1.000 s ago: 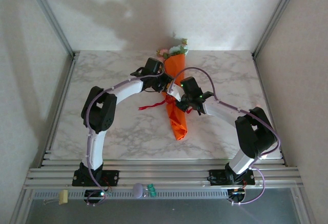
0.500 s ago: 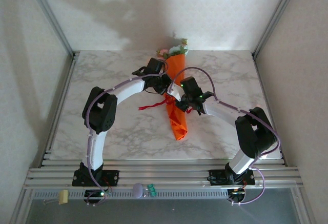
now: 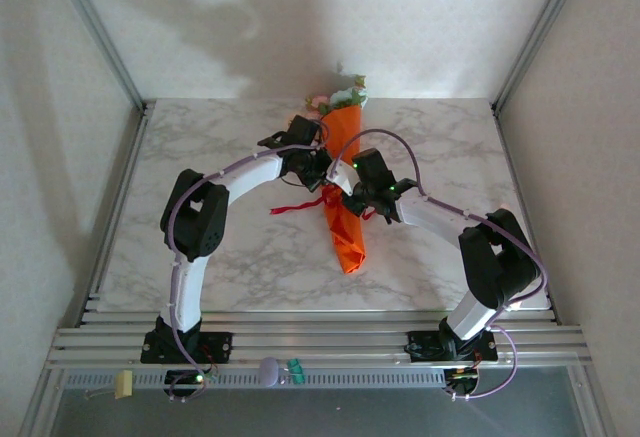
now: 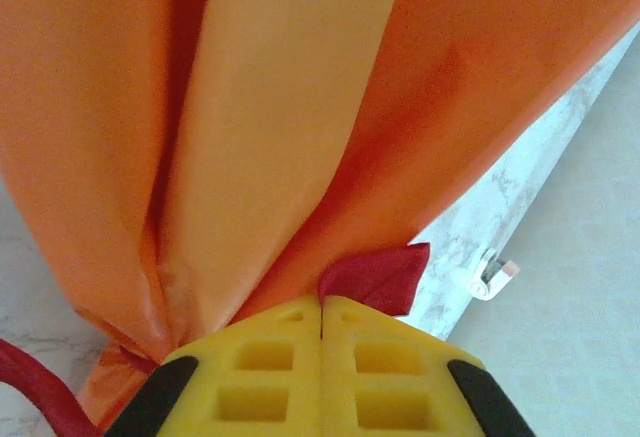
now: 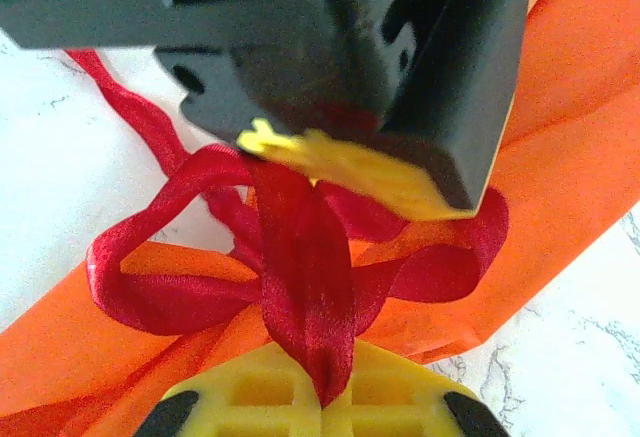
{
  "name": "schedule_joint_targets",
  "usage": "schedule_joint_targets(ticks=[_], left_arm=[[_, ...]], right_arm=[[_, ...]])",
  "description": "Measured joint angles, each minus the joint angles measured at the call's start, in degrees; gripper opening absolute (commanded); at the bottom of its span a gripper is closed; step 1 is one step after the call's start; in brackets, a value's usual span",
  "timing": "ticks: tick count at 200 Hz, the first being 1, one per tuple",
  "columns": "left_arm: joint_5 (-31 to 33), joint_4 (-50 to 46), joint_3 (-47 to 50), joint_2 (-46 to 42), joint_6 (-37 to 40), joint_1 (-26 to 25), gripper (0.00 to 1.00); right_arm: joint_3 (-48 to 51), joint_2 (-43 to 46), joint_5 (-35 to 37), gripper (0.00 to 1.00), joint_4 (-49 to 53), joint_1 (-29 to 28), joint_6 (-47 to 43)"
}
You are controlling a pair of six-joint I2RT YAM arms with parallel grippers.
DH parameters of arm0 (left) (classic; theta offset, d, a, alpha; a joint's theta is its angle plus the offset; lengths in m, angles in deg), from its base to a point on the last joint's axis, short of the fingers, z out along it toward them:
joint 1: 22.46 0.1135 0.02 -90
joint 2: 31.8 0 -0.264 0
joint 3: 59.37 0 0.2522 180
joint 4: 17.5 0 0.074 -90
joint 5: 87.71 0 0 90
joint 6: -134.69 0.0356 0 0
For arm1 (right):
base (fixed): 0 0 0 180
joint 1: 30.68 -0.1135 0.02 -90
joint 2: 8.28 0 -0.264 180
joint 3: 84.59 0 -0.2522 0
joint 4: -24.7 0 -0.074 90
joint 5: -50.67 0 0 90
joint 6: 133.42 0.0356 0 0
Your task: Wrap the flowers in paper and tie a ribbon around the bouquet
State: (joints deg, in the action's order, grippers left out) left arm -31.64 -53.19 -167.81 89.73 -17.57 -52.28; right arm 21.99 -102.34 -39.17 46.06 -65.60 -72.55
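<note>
The left gripper [image 4: 320,322] has closed since a second ago. Its yellow pads now sit flush together, with a fold of the ribbon [image 5: 300,267] poking out at their tips. Its wrist has nudged a touch nearer the bouquet [image 3: 345,232]. The right gripper [image 5: 320,397] hasn't budged, still clamped on the red band that runs into the seam between its pads. The bouquet lies where it lay before, mid-table and a little right of centre, narrow end toward the near edge. The flowers [image 3: 340,99] peek out at the far end. The ribbon loops around the middle of the paper [image 4: 280,107] in a loose bow, one tail trailing left across the tabletop. Both claws meet right over that knot.

Underneath is a white table [image 3: 200,147] with grey marble veining, and slotted aluminium rails [image 3: 320,342] along the near edge carry the two arm bases. Metal posts [image 3: 100,32] rise at the far corners, and plain pale walls [image 3: 400,17] close in the sides and back.
</note>
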Motion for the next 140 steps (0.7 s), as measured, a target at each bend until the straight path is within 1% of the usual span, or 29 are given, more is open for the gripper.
schedule_joint_targets(ticks=[81, 97, 122, 140], left_arm=[[-6.12, 0.02, 3.26, -0.98, 0.94, -0.68, 0.00], [-6.67, 0.74, 4.63, -1.51, 0.57, -0.52, 0.07], [-7.06, 0.74, 5.79, -1.75, 0.28, -0.07, 0.27], [-6.93, 0.28, 5.88, -1.75, -0.37, 0.09, 0.37]], right_arm=[[0.04, 0.00, 0.24, 0.00, -1.20, 0.00, 0.44], [0.04, 0.00, 0.24, 0.00, -0.85, 0.00, 0.44], [0.04, -0.39, 0.24, 0.00, -0.83, 0.02, 0.66], [0.02, -1.11, 0.13, 0.00, -1.05, 0.07, 1.09]])
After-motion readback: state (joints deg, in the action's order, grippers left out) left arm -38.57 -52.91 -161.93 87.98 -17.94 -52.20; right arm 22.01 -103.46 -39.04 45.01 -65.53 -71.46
